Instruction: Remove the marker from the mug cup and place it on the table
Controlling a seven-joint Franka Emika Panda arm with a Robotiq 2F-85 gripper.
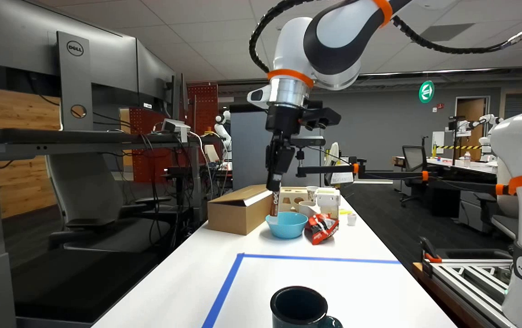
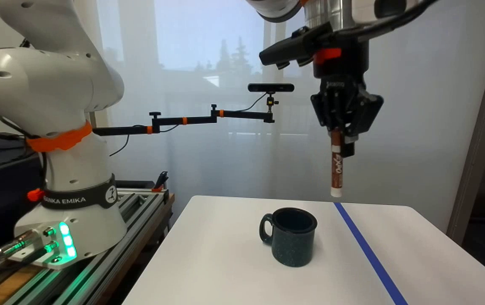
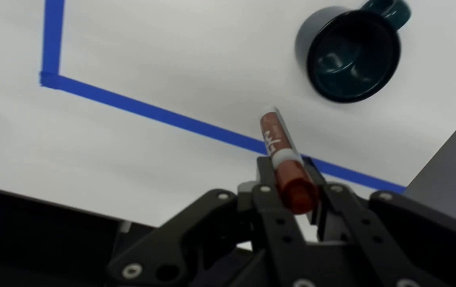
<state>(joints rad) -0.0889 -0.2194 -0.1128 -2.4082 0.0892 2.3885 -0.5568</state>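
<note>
While it's gripped, the marker [image 2: 336, 169] reads "EXPO"; monitor stand [image 1: 74, 79], "DELL".

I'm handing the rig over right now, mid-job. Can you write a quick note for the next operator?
Gripper: shut on the marker.
Marker: hangs white end down, in the air above the table.
Mug: upright on the table, no marker inside.
Done: marker is out of the mug.
Left: lower the marker onto the table, then release it.
</note>
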